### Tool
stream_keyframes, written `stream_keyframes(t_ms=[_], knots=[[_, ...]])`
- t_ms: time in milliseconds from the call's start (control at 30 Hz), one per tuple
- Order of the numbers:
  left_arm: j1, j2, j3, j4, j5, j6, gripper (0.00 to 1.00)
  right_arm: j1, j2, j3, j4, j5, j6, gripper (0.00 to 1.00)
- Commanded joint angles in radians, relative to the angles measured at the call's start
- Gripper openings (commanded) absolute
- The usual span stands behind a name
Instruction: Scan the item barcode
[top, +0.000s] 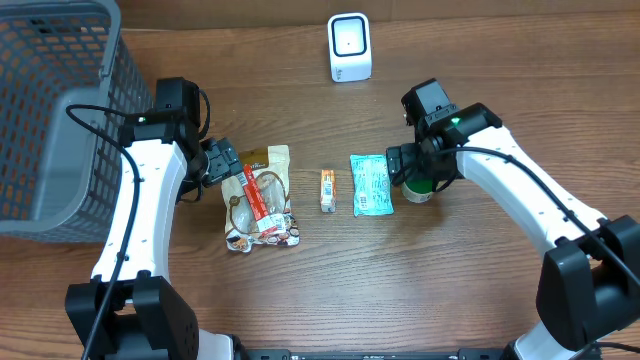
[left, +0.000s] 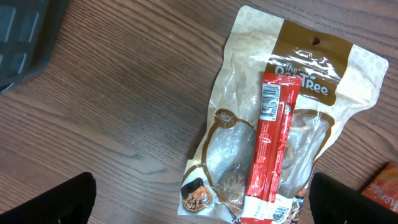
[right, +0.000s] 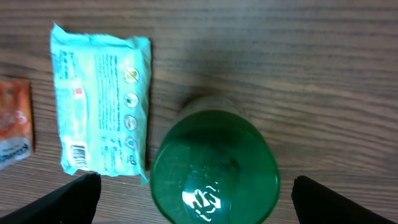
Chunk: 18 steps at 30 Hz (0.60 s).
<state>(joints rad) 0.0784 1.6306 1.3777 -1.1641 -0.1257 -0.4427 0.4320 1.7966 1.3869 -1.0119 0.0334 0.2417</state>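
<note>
A brown-and-clear snack bag (top: 262, 200) (left: 311, 81) lies flat with a red stick pack (top: 258, 198) (left: 270, 149) on top; the stick's barcode (left: 269, 102) faces up. My left gripper (top: 222, 165) (left: 202, 205) hovers open above the bag's upper end, its fingers apart on either side. A small orange packet (top: 327, 190) (right: 12, 124) and a teal wipes pack (top: 371, 185) (right: 99, 124) lie in the middle. My right gripper (top: 412, 172) (right: 196, 199) is open over a green-lidded container (top: 420, 190) (right: 214, 168), not touching it. The white scanner (top: 349, 47) stands at the back.
A grey mesh basket (top: 50, 110) (left: 25, 31) fills the left side, close behind the left arm. The items lie in a row across the wooden table (top: 480, 290).
</note>
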Motion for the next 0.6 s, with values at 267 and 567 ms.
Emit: stream_keyframes(t_ms=[267,567], knots=[[0.0,-0.001,0.016,-0.002,-0.012,-0.01,1.0,-0.003,-0.001,-0.068,0.07,0.011,-0.003,1.0],[0.0,-0.001,0.016,-0.002,-0.012,-0.01,1.0,-0.003,-0.001,-0.127,0.127,0.045,-0.003,1.0]])
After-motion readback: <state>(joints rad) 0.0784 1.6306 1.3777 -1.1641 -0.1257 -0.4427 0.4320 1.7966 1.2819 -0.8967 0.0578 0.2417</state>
